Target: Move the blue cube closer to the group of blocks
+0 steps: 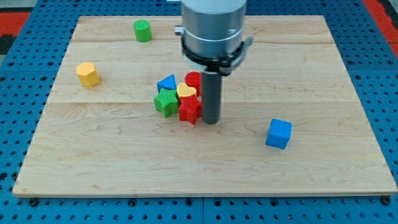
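The blue cube (278, 134) lies alone on the wooden board at the view's lower right. The group of blocks sits near the middle: a blue triangle (166, 83), a red cylinder (193, 79), a yellow heart (186, 91), a green star (166, 101) and a red star (189, 110). My tip (211, 121) stands on the board just right of the red star, touching or nearly touching it. It is well to the left of the blue cube.
A green cylinder (142, 30) stands near the board's top edge at the left. A yellow hexagonal block (88, 74) lies at the far left. The wooden board (323, 74) rests on a blue pegboard surface (12, 93).
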Controlling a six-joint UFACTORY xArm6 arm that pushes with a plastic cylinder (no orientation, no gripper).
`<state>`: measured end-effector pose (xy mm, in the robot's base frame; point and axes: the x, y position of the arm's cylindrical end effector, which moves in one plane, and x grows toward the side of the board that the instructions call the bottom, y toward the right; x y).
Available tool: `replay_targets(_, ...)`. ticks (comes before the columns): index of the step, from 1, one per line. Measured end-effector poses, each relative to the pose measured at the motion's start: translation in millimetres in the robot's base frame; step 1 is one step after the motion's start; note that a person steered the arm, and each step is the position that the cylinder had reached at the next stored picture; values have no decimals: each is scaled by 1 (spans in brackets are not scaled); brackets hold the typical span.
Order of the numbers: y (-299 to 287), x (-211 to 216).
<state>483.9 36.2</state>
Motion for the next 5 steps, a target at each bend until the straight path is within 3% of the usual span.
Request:
replay_targets(2, 173, 7)
replay_targets(3, 144, 79)
replay_targets(5, 91, 19)
